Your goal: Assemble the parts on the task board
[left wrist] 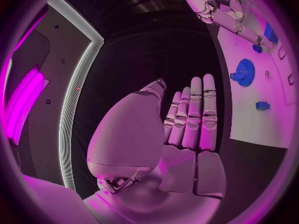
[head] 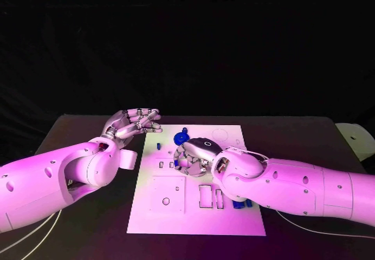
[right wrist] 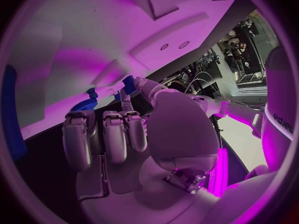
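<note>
The white task board (head: 195, 216) lies in the middle of the black table. A blue gear (head: 183, 135) (left wrist: 244, 72) (right wrist: 84, 104) sits near its far edge, with a small blue part (head: 159, 145) (left wrist: 261, 105) to its left. My right hand (head: 195, 154) (right wrist: 118, 134) hovers low over the board just in front of the gear, fingers curled. A small blue piece (right wrist: 129, 82) (left wrist: 256, 48) sits at its thumb tip; whether it is pinched is unclear. My left hand (head: 137, 122) (left wrist: 187, 124) is raised beside the board's far left corner, fingers straight, holding nothing.
More blue parts (head: 234, 205) lie by the slots on the board's near right, partly under my right forearm. A pale object (head: 353, 135) stands at the table's right edge. Bare black table (head: 78, 124) surrounds the board.
</note>
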Robot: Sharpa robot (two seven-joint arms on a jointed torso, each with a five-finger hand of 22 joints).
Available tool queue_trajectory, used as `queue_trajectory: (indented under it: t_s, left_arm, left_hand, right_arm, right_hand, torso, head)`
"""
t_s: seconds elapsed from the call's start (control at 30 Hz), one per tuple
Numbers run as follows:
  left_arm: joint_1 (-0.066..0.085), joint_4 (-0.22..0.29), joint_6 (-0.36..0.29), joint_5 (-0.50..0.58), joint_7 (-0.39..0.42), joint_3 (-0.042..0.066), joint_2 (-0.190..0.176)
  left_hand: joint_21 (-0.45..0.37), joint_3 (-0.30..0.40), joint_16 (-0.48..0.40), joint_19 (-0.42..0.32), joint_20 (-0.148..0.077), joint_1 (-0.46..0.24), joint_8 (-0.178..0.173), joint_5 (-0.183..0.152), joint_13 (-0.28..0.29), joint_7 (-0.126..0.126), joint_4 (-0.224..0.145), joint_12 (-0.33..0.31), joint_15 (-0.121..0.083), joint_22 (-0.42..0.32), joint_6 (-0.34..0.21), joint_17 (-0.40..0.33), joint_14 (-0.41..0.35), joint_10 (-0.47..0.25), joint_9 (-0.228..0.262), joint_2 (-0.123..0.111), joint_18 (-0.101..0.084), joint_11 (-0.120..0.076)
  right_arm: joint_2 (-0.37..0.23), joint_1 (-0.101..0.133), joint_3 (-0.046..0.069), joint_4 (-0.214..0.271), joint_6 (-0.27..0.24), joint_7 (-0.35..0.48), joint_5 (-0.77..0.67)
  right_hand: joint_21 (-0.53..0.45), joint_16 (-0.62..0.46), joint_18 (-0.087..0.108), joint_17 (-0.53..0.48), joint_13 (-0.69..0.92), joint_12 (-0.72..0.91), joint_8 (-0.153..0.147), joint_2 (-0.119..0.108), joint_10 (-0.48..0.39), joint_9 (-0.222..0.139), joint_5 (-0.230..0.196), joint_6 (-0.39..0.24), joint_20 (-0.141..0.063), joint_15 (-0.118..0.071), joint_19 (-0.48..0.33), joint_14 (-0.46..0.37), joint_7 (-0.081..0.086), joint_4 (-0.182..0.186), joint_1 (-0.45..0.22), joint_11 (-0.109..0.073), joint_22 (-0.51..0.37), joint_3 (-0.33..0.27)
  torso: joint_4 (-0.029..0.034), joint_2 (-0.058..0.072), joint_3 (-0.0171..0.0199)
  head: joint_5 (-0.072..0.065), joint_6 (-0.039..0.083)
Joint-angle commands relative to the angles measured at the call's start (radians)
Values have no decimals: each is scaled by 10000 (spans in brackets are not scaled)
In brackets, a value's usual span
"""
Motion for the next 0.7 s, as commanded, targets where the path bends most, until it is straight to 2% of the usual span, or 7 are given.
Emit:
queue_trajectory:
  t_s: [0.03,0.7]
  left_arm:
    - [12,10,225,16,27,7,19]
    - [12,22,272,17,-18,6,-15]
  left_hand:
    - [40,63,-15,-50,1,-26,-62,-44,13,54,-11,-38,22,-11,-6,9,-79,61,17,43,122,1]
    - [40,64,-15,-52,2,-36,-62,-46,13,54,-3,-40,22,-11,-5,13,-80,62,17,45,121,2]
  right_arm:
    - [2,-15,-3,-24,286,-307,-445]
    - [173,-21,-20,-383,454,-384,-524]
  right_hand:
    - [18,-1,-160,2281,2014,7,216,69,561,180,48,209,-63,-69,755,987,-190,44,-72,-36,2168,-15]
    - [10,-3,-158,2275,2019,11,220,51,564,183,40,206,-64,-69,750,985,-192,46,-87,-36,2160,-22]
  torso:
    - [-1,-6,-4]
    - [1,-4,-20]
  head:
    - [16,-6]
    - [-22,-33]
